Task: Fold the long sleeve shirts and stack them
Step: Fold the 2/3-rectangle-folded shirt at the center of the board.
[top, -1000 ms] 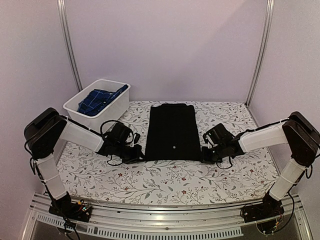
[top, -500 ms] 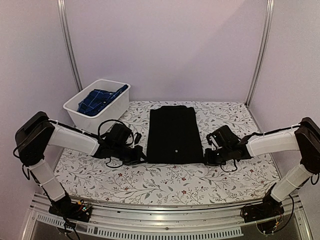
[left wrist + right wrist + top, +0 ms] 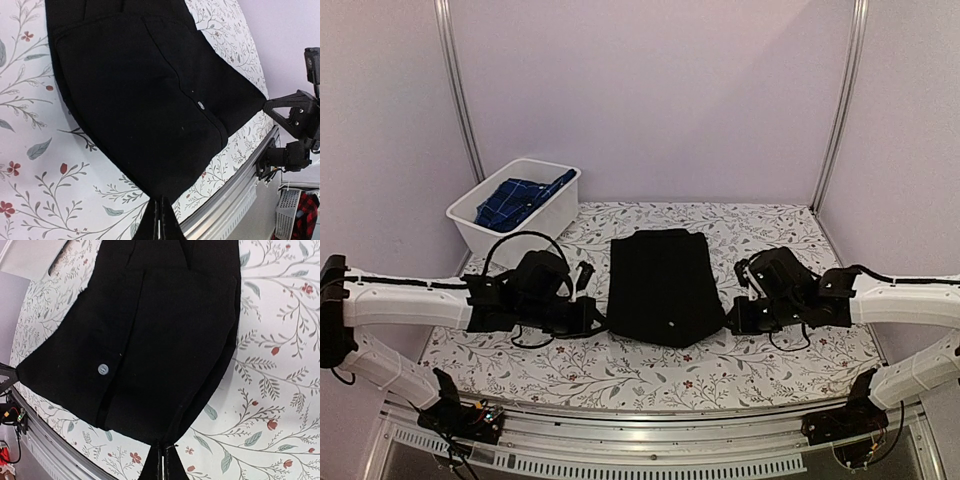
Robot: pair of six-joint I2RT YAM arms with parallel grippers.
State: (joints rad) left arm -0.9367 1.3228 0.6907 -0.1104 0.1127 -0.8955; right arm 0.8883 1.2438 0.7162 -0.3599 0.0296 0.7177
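Black long sleeve shirt (image 3: 660, 280) of soft plain cloth is lying narrowed into a long panel on the pale floral-print surface (image 3: 620, 365), just right of the white plastic tub (image 3: 535, 228), its near hem bowing into a curve. Inside the tub the dark blue plaid shirt (image 3: 515, 200) is sitting crumpled. Right of the tub and nearer the arms' bases, the left gripper (image 3: 160, 210) is pinching the hem's left corner, fingers pressed together on the cloth. Farther right of the tub, the right gripper (image 3: 163, 452) is gripping the other corner the same way. The step in hand is looking like carrying this hem over to the shirt's far end. Doing it well is meaning both arms rising and travelling level, so the limp fabric is draping evenly, the edges are meeting square, and the lower layers are not dragging along. One small pale round button (image 3: 103, 369) is showing on the black shirt's placket.
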